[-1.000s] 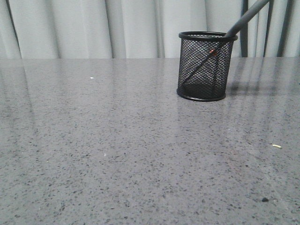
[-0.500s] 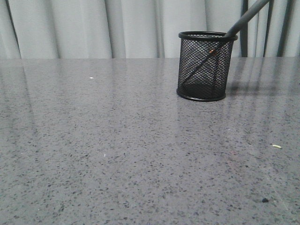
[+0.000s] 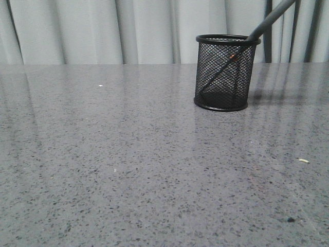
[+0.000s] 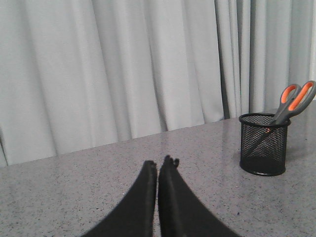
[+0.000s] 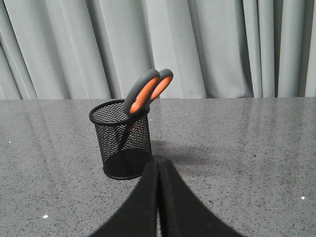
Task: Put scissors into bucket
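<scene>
The bucket (image 3: 225,72), a black wire-mesh cup, stands upright on the grey table at the back right. The scissors (image 3: 267,21) stand inside it, blades down, leaning right with the handles above the rim. The left wrist view shows the bucket (image 4: 263,144) and the orange-lined handles of the scissors (image 4: 295,100). The right wrist view shows the bucket (image 5: 122,139) and the scissors (image 5: 146,92) too. My left gripper (image 4: 159,164) is shut and empty, well clear of the bucket. My right gripper (image 5: 158,163) is shut and empty, a short way from the bucket. Neither gripper shows in the front view.
The speckled grey table (image 3: 128,164) stretches wide to the left and front of the bucket. Pale curtains (image 3: 103,31) hang behind the table's far edge. A small pale scrap (image 3: 304,160) and a dark speck (image 3: 291,219) lie at the front right.
</scene>
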You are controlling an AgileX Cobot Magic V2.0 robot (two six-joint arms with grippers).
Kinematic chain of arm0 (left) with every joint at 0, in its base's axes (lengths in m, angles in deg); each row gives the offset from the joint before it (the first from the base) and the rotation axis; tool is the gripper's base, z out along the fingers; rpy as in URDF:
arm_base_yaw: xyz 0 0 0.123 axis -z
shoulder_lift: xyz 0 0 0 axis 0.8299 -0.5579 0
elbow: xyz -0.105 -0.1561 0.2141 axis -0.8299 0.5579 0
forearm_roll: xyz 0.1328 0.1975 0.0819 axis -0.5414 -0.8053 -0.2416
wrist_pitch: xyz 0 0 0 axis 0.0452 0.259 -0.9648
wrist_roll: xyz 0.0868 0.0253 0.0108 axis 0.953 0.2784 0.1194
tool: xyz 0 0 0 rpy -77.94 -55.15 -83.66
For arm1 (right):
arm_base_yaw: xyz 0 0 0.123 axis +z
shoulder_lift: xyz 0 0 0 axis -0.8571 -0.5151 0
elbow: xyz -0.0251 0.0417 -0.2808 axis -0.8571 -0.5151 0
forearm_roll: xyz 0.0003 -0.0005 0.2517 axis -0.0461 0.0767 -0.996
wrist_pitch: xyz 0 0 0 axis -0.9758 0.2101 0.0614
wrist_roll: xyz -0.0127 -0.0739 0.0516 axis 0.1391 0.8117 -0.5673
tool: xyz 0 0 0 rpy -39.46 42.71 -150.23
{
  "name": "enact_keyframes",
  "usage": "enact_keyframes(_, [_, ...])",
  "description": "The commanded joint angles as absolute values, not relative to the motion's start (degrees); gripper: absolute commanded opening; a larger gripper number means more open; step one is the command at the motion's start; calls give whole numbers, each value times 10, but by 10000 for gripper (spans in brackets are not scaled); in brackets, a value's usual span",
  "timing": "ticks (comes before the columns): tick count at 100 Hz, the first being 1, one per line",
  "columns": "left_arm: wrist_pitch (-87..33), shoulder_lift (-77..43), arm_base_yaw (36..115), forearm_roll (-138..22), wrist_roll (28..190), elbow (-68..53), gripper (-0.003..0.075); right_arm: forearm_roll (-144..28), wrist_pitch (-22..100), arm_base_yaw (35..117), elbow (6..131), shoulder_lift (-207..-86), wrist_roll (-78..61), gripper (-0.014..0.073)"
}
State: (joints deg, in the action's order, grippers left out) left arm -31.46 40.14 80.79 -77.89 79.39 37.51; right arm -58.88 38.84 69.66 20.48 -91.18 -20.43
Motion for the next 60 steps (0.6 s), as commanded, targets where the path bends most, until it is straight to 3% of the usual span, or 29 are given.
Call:
enact_keyframes(1, [-360,396,795,-796,789,360,-20,-588,434,697,219,-918,-203,-68])
enact_keyframes(32, [-365,405,624,-785,754,460,-20,-588,434,697,219,-918,-203,-68])
enact_keyframes(43, [-402,427,598,-785,705,525,-20,-588,434,697,219,-918,-203,-68])
enact_keyframes(60, [-354,427,589,-792,700,523,-20,-588,435,697,219,-922,-203,-68])
